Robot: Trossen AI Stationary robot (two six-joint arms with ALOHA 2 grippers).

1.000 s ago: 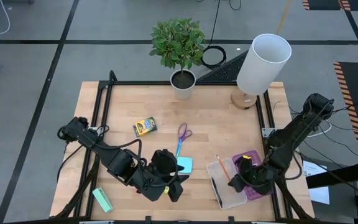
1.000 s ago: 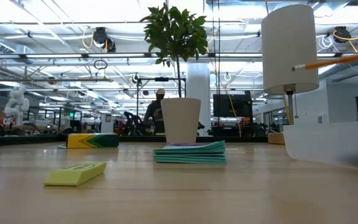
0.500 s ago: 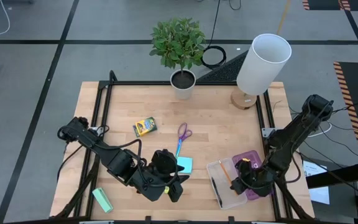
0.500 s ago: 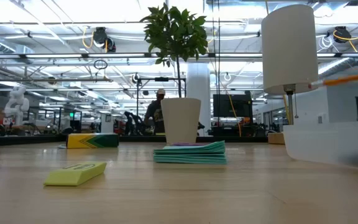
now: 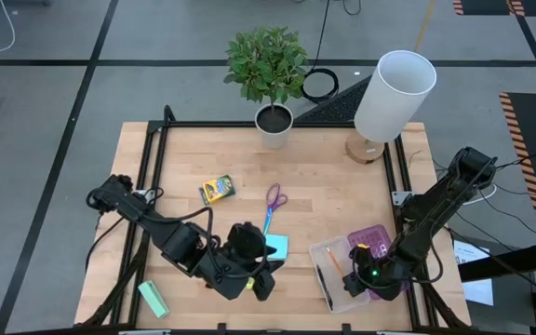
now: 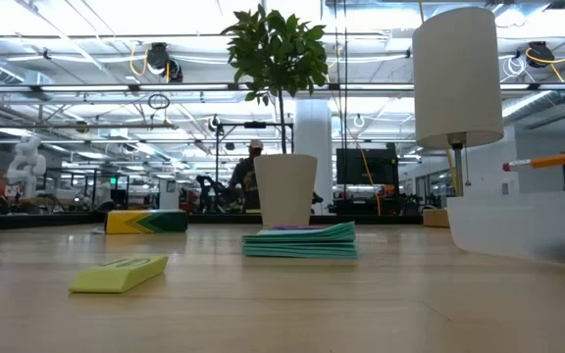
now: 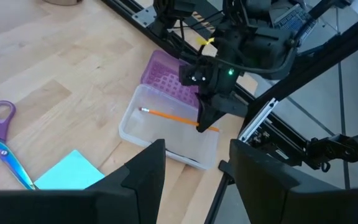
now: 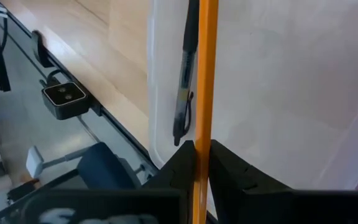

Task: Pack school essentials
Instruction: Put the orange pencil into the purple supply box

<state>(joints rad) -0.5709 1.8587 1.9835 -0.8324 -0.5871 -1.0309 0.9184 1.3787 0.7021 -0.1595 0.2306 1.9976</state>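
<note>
While I stood by the table, these were the notes taken:

Right gripper [image 5: 365,273]: low over the clear plastic bin [image 5: 328,254] at the table's near right, fingers pinched tight on the orange pencil [image 7: 169,116].
Orange pencil: held nearly level above the bin, its eraser end pointing toward the table's middle — in the low view it stuck out sideways over the bin's wall.
Black pen [image 8: 184,81]: lying on the bin's floor, along the wall nearest the table's middle, roughly parallel to the held pencil.
Purple tray [image 7: 165,73]: just beside the bin, on its far side, touching or nearly so.
Left gripper [image 5: 261,281]: waiting near the front edge, fingers spread apart, holding nothing.
Light-blue sticky-note pad [image 5: 276,246]: flat on the wood, just beside the left gripper.
Purple-handled scissors [image 5: 271,207]: closed, near mid-table, blade tips pointing at the pad.
Crayon box [image 5: 217,189]: left of the scissors, well apart from the bin.
Mint-green block [image 5: 154,299]: near-left corner, lying flat.
Potted plant [image 5: 269,73]: back edge, centre.
White lamp [image 5: 394,94]: back right — shade upright on its stand.
</note>
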